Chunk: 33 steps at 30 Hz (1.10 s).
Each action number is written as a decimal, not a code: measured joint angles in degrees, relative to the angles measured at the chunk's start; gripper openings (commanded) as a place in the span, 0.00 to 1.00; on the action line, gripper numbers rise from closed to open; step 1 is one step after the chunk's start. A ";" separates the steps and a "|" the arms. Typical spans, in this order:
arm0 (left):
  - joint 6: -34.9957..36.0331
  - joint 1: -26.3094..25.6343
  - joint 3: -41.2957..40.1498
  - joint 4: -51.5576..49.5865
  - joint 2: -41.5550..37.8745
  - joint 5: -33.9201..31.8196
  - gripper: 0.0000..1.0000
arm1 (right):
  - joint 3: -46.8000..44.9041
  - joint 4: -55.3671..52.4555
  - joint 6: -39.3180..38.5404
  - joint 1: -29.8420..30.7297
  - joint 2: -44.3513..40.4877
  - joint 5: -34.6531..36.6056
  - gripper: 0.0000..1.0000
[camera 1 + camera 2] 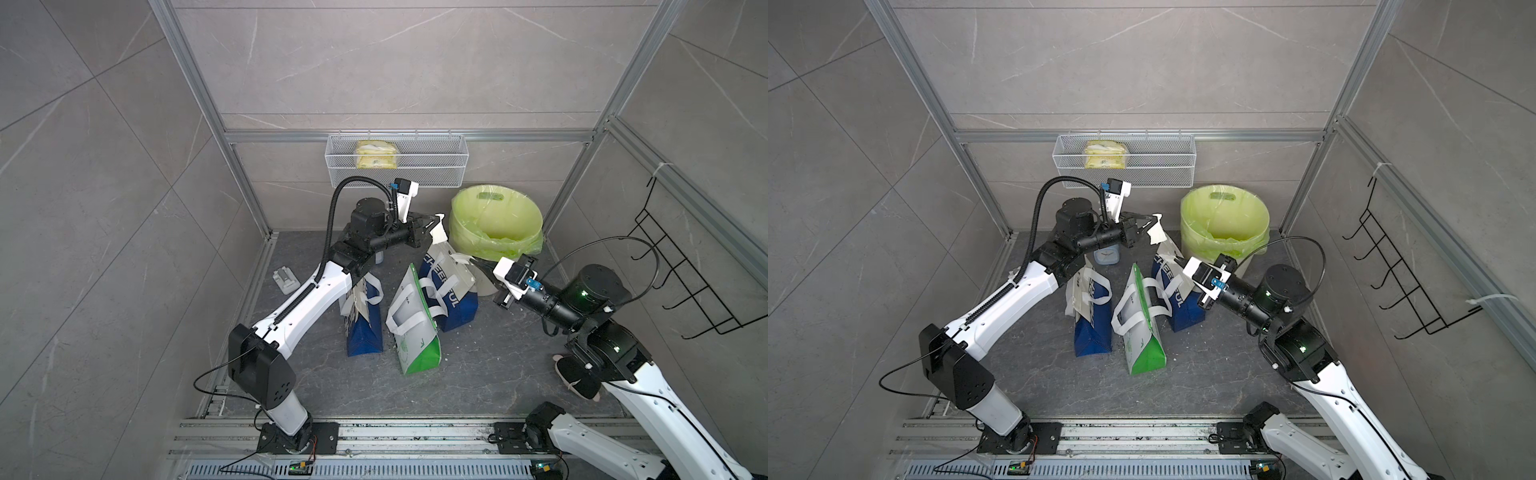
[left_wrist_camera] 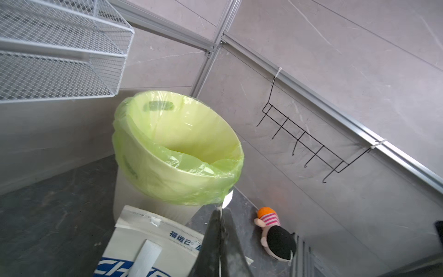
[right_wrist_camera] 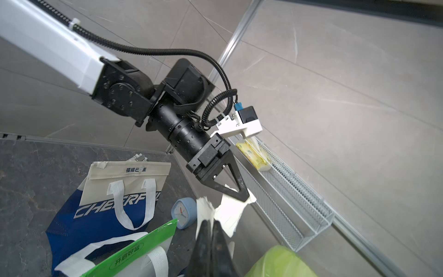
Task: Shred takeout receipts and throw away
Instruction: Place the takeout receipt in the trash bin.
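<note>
Right wrist view shows pieces of the takeout receipt (image 3: 227,211) held in the air by both grippers, near the green-lined bin (image 3: 280,263). The left gripper (image 3: 244,197) has its fingers pinched together on the upper corner, and the right gripper (image 3: 209,222) is clamped on a separate, torn-off piece. To shred it well, I judge the hands should pull apart crosswise in short tears, grip both pieces firmly, and release only over the bin's mouth.
</note>
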 measured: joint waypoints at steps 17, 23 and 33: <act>-12.94 -8.17 12.11 16.81 17.64 -9.70 0.00 | 7.56 3.65 23.52 -12.68 15.52 31.28 0.00; -12.33 -9.27 24.46 13.62 28.37 -16.72 0.00 | 8.59 5.49 31.08 -18.45 23.91 32.37 0.00; -4.94 -11.17 30.64 4.33 31.36 -24.98 0.70 | 11.63 4.61 36.92 -22.60 29.51 30.82 0.62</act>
